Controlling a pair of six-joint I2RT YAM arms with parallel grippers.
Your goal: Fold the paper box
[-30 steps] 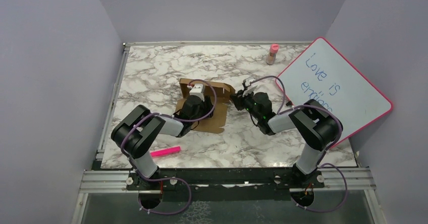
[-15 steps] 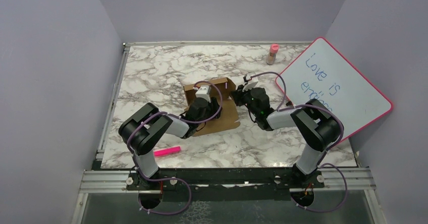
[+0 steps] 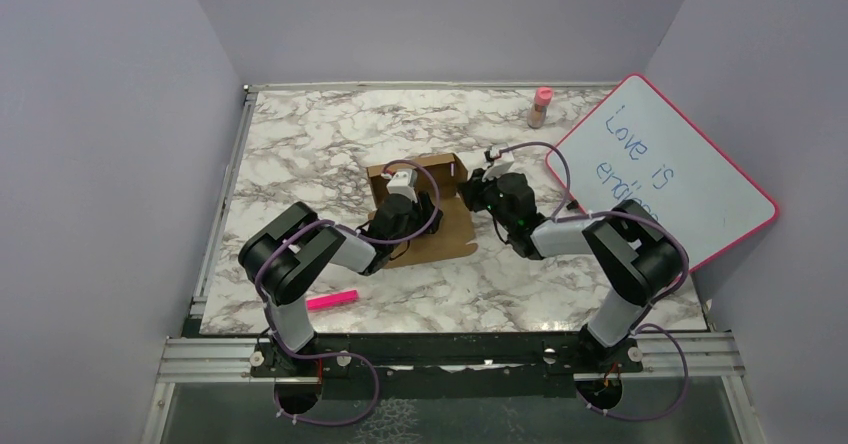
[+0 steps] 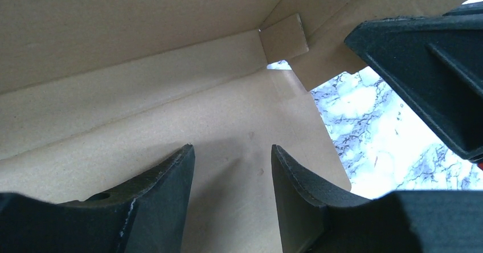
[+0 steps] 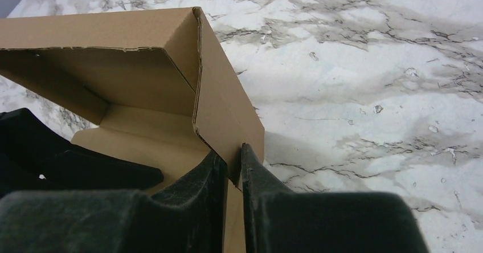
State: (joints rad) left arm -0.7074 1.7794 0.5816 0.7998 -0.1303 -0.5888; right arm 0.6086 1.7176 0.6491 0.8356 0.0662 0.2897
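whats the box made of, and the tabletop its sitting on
The paper box looks like thin brown cardboard, matte and unprinted: its cut edges are rough and fibrous, and the walls bend along creased fold lines. The tabletop looks like white marble with grey veining and a smooth finish. It could equally be a marble-pattern laminate, which the pictures do not settle.

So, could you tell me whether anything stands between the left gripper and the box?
Nothing visible does: the left gripper sits open inside the box, over its floor. The right gripper only pinches a side wall.
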